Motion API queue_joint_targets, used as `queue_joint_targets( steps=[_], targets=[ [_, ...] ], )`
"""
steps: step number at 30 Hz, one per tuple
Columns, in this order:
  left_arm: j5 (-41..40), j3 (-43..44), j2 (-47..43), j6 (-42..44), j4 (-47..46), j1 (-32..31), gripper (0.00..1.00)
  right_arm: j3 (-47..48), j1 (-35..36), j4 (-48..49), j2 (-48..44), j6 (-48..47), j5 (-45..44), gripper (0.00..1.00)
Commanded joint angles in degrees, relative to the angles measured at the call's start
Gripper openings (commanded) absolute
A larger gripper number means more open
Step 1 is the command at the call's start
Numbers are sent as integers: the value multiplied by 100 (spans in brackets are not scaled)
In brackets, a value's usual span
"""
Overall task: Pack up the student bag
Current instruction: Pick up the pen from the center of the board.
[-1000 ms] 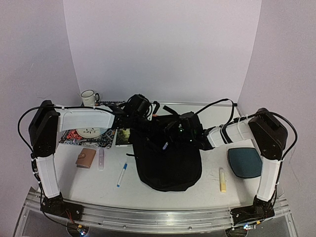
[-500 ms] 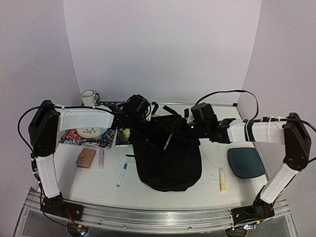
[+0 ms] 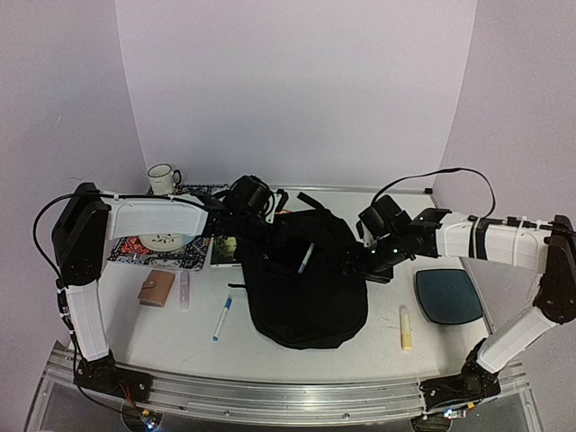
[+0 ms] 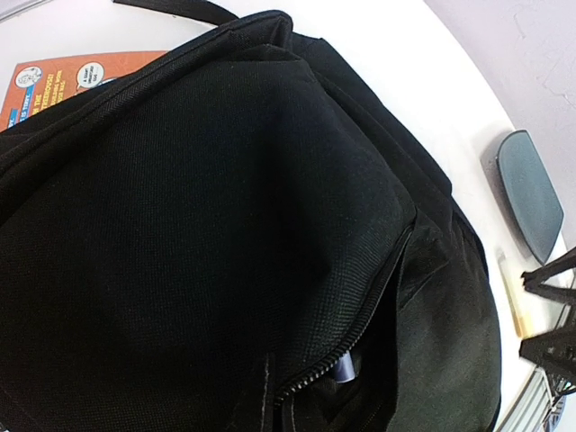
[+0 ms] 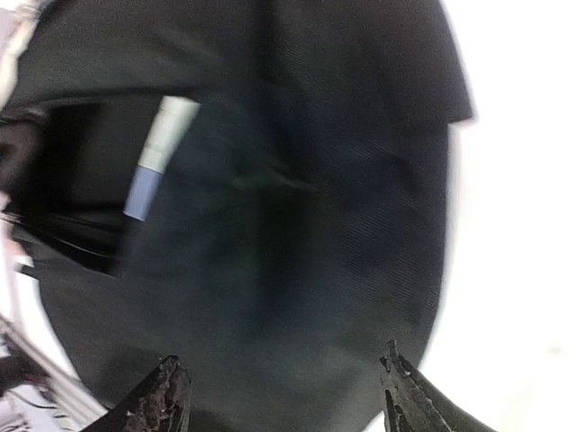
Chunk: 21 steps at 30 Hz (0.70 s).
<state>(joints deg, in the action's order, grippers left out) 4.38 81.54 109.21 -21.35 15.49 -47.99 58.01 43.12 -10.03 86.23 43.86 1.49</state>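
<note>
bag: the black backpack (image 3: 306, 286) lies flat in the middle of the table, long axis running near to far. Its zipped mouth sits on the far-left part of the top face, up by the left arm.

left gripper: the left gripper (image 3: 267, 223) is buried in the far-left edge of the bag, right at the mouth. Only its fingertips show, in the left wrist view, so I can't tell if it's pinching the fabric or just resting there. I'd guess it's propping the mouth open for you.

right gripper: the right gripper (image 5: 283, 394) hangs over the right side of the bag with its fingertips (image 5: 169, 396) spread wide and nothing between them. The bulk of the bag lies to its left.

pad: a flat dark-teal pad (image 3: 447, 295) sits on the table just right of the bag, clear of it.

wallet: a brown wallet (image 3: 157, 288) sits well off to the left, on the left arm's side.

yellow stick: it (image 3: 406, 328) lies near-right of the bag, long axis near to far, between the bag and the pad's near edge.

blue pen: it (image 3: 222, 317) lies just left of the bag and points roughly near to far.

marker: a white and blue marker (image 3: 306, 259) pokes out of the bag's mouth, only part way in, tilted a bit toward the far right.

what it turns on: your free hand is the right one. The stick and pad are on its side and nearer to it, while the mouth is to its left across the bag. Anything you grab has to travel left and far to go in.
</note>
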Motion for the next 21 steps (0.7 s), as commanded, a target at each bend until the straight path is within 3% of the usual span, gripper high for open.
queue_joint_targets(
  steps=[1, 11, 21],
  targets=[
    [-19, -77, -74, 81, -150, 35, 0, -173, -169, -1547, -275, -222, -520, 73],
    [130, -83, -108, 124, -152, 36, 0, -1304, -973, -1898, -544, -134, -420, 72],
    [135, -30, -136, 140, -152, 35, 0, -1979, -1263, -1510, -321, -208, -194, 64]
  ],
)
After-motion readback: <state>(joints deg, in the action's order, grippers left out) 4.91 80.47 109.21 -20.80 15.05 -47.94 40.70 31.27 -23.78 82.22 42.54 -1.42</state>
